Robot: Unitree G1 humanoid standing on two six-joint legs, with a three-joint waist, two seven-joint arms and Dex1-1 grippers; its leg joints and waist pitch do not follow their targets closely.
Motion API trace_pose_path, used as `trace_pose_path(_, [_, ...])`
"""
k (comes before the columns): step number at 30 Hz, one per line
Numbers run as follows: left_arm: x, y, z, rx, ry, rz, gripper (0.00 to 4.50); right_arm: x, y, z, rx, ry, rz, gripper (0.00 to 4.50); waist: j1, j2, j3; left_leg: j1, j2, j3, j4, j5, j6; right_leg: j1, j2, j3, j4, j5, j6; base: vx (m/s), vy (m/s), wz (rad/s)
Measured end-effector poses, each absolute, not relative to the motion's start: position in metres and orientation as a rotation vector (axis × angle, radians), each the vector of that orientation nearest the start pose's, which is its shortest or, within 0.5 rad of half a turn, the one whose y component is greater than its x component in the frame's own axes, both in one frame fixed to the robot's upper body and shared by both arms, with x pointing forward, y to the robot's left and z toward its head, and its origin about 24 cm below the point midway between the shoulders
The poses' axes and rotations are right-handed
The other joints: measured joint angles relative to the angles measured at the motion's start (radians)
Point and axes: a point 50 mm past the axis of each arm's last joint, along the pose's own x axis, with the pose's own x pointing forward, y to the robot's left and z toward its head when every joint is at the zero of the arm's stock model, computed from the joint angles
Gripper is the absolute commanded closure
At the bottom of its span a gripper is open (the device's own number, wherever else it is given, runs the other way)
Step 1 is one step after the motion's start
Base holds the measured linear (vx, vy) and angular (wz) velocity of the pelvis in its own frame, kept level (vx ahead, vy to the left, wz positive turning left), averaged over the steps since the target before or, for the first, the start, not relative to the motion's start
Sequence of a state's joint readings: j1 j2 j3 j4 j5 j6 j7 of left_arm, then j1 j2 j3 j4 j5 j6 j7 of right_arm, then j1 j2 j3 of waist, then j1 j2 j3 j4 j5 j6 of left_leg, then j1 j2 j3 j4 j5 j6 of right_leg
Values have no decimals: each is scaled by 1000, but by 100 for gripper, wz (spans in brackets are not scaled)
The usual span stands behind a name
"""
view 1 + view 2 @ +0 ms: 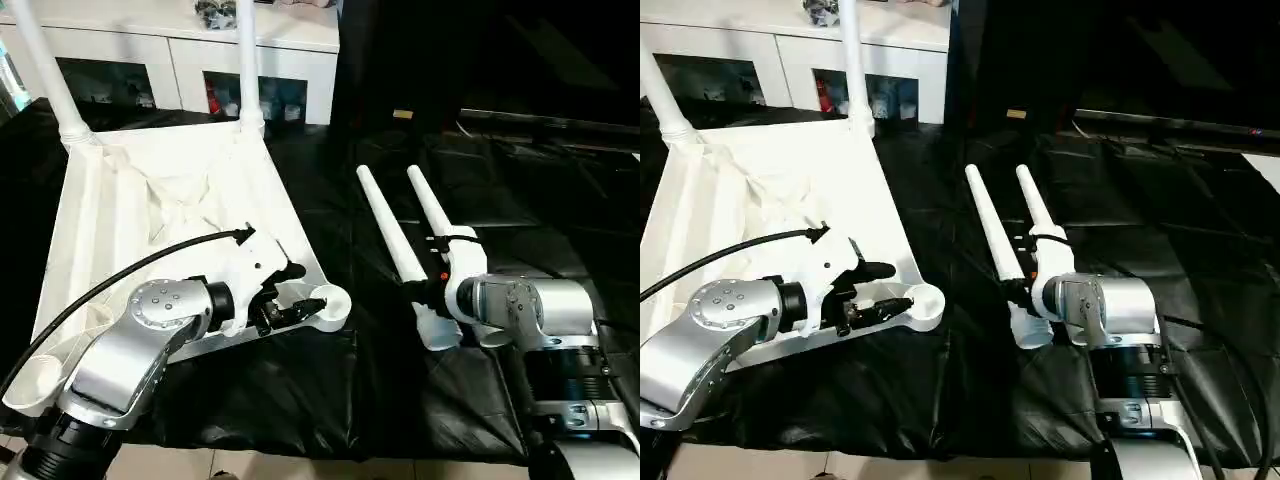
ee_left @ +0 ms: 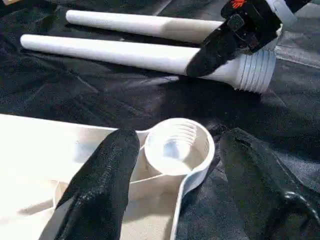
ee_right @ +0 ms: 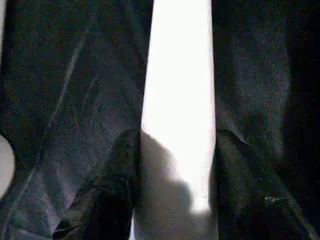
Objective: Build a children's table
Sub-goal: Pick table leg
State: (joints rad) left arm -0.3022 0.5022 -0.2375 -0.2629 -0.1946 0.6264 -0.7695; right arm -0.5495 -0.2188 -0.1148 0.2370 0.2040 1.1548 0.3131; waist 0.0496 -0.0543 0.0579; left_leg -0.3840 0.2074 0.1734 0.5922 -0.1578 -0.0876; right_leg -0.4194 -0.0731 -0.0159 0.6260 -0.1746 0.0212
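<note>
The children's table tabletop (image 1: 150, 200) lies upside down on the black cloth at the left, with two legs (image 1: 247, 60) standing upright in its far corner sockets. My left gripper (image 1: 292, 292) is open at the near right corner, one finger (image 2: 105, 180) over the ribbed underside and the other above the cloth, with the empty threaded socket (image 2: 200, 165) between them. Two loose legs lie side by side in the middle. My right gripper (image 1: 428, 292) is shut on the left one (image 1: 385, 220) near its thick threaded end, a finger (image 3: 120, 170) pressed on each side. The other leg (image 1: 428, 205) lies just beyond.
A white glass-door cabinet (image 1: 290, 60) stands behind the work table. The black cloth (image 1: 330, 400) reaches the near edge just below my forearms. A black cable (image 1: 120, 275) arcs over the tabletop from my left wrist. A dark panel (image 1: 540, 60) fills the back right.
</note>
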Motion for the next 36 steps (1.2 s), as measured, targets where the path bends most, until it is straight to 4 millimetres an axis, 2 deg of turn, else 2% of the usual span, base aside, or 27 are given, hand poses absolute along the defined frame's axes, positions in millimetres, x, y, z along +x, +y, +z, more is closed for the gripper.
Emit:
trace_pose_path(3, [279, 124, 115, 253, 238, -938, 146, 324, -166, 69, 273, 710, 344, 261, 6, 1, 1, -1, 0, 0, 1, 0, 0, 0, 0, 0, 0, 1, -1, 0, 0, 0])
trace_pose_path(5, [295, 117, 132, 136, 166, -861, 146, 328, -160, 81, 342, 597, 431, 262, 11, 1, 1, -1, 0, 0, 2, 0, 0, 0, 0, 0, 1, 2, -2, 0, 0, 0])
trace_pose_path(7, [303, 112, 145, 73, 114, -829, 119, 331, -149, 95, 377, 509, 523, 262, 11, 2, 0, 1, 0, 0, 2, 0, 0, 1, 0, 0, 1, 2, -2, 0, 0, 0])
trace_pose_path(10, [316, 101, 150, -184, 115, -779, 109, 330, -143, 108, 422, 407, 631, 262, 13, 1, 0, -1, 0, 0, 3, 0, 0, 1, 0, -1, 1, 5, -6, 0, 0, 0])
trace_pose_path(13, [324, 90, 151, -330, 141, -768, 74, 328, -132, 116, 435, 333, 735, 262, 15, 1, 0, -2, 0, 0, 4, 0, 0, 1, 0, -1, 0, 5, -6, 0, 0, 0])
trace_pose_path(17, [333, 85, 156, -465, 133, -740, 53, 322, -128, 119, 449, 286, 827, 262, 19, 1, 1, -3, 0, 0, 4, 0, 1, 1, 0, -2, -2, 5, -6, 0, 0, 0])
trace_pose_path(19, [337, 81, 159, -492, 141, -734, 24, 315, -124, 121, 455, 266, 893, 262, 25, 0, 1, -3, 0, 0, 4, 0, 1, 1, 0, -2, -3, 5, -6, 0, 0, 0])
trace_pose_path(26, [343, 74, 167, -595, 126, -721, 0, 310, -113, 124, 428, 242, 983, 262, 40, -1, 1, -4, 0, 0, 4, 0, 1, 1, -1, -2, -4, 5, -6, 0, 0, 0])
trace_pose_path(28, [343, 74, 168, -603, 127, -719, 0, 310, -113, 124, 418, 237, 984, 262, 41, -3, 2, -4, 0, 0, 4, 0, 1, 1, -1, -2, -4, 4, -6, 0, 0, 0])
trace_pose_path(29, [343, 74, 168, -603, 128, -713, 33, 311, -113, 125, 414, 235, 983, 262, 41, -4, 2, -4, 0, 0, 4, 0, 1, 1, -1, -2, -4, 4, -5, 0, 0, 0])
trace_pose_path(32, [344, 76, 167, -605, 131, -691, 36, 311, -112, 124, 394, 237, 986, 262, 41, -6, 2, -4, 0, 0, 4, 0, 1, 1, -1, -2, -4, 3, -3, 0, 0, 0])
trace_pose_path(35, [345, 78, 167, -617, 133, -656, 78, 311, -109, 124, 371, 237, 986, 262, 41, -10, 3, -4, 0, 0, 4, 0, 1, 1, -1, -3, -4, 3, -3, 0, 0, 0])
trace_pose_path(36, [346, 79, 167, -619, 134, -644, 78, 311, -109, 123, 367, 239, 986, 262, 40, -12, 4, -5, 0, -1, 4, 0, 1, 1, -1, -3, -4, 3, -2, 0, 0, 0])
